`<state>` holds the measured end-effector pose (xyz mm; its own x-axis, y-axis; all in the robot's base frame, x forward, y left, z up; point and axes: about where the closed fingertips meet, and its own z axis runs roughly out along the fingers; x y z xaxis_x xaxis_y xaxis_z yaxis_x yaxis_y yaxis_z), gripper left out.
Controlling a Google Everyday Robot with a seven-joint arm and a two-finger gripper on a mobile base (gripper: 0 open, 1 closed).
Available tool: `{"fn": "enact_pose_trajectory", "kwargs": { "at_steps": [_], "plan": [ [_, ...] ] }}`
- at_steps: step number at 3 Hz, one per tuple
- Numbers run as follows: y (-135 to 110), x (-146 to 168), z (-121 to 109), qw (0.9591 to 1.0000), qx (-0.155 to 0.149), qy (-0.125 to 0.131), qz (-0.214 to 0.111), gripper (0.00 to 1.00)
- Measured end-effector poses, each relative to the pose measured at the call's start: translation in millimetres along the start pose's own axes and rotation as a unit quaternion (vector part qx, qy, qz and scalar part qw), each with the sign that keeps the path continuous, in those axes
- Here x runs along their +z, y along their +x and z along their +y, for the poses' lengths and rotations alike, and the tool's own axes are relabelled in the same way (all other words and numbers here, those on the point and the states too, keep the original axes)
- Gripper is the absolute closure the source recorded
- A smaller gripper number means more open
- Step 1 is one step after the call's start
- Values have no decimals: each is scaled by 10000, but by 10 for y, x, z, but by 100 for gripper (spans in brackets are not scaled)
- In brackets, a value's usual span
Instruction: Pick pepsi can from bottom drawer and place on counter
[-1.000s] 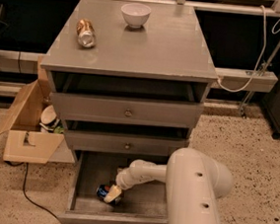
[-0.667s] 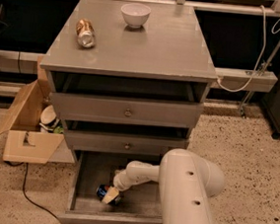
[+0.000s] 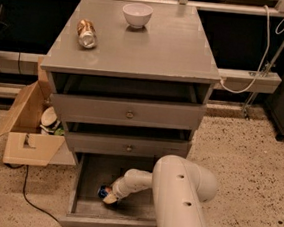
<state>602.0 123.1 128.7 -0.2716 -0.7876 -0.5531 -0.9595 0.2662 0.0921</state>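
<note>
The pepsi can (image 3: 103, 192), blue, lies in the open bottom drawer (image 3: 85, 188), near its left middle. My gripper (image 3: 109, 198) reaches down into that drawer from the right and sits right at the can, covering most of it. The white arm (image 3: 179, 194) fills the lower right of the view. The counter (image 3: 154, 41) is the flat grey top of the cabinet, above the two upper drawers.
A brownish-gold can (image 3: 86, 33) lies on its side at the counter's left. A white bowl (image 3: 137, 14) stands at the counter's back. An open cardboard box (image 3: 27, 129) stands on the floor left of the cabinet. A cable (image 3: 28, 195) runs across the floor.
The arm has shifted slightly left and down in the drawer; the gripper stays at the can. The can has not visibly moved.
</note>
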Motion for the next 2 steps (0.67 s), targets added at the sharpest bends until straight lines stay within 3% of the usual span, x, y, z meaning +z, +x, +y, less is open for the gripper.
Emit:
{"fn": "enact_pose_trajectory", "kwargs": {
  "at_steps": [2],
  "plan": [
    [20, 46, 12, 10000, 6, -10, 11, 93]
  ]
}}
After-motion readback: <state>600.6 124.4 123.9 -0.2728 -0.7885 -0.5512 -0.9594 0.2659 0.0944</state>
